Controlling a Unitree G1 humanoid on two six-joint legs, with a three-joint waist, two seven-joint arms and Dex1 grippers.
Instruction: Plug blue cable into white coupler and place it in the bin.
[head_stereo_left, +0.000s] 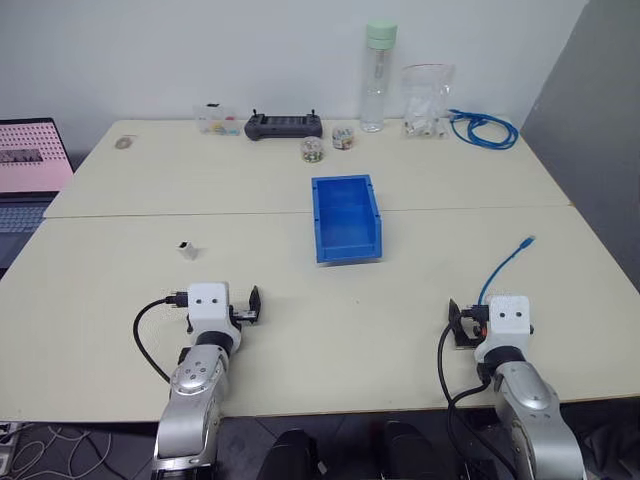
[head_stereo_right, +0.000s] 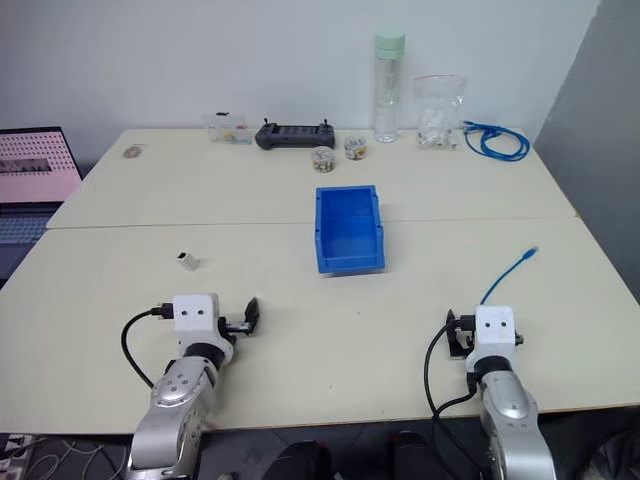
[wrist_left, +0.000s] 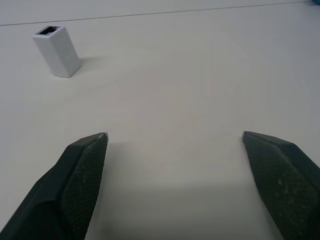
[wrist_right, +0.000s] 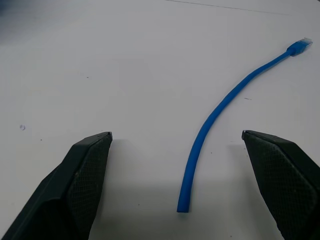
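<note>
1. Head views: nothing is done yet. The white coupler (head_stereo_left: 187, 249) stands alone on the worktop (head_stereo_left: 300, 190), ahead of the left hand (head_stereo_left: 238, 305). The blue cable (head_stereo_left: 503, 266) lies unplugged ahead of the right hand (head_stereo_left: 462, 322). The bin (head_stereo_left: 346, 217) sits empty at mid-worktop.
2. Left wrist view: the fingers (wrist_left: 75, 185) are spread wide, holding nothing; the coupler (wrist_left: 56, 51) stands upright, well apart from them.
3. Right wrist view: the fingers (wrist_right: 80, 180) are spread and empty; the cable (wrist_right: 225, 102) has its cut end between them and its plug farther off. Grasping, plugging and binning all remain.
</note>
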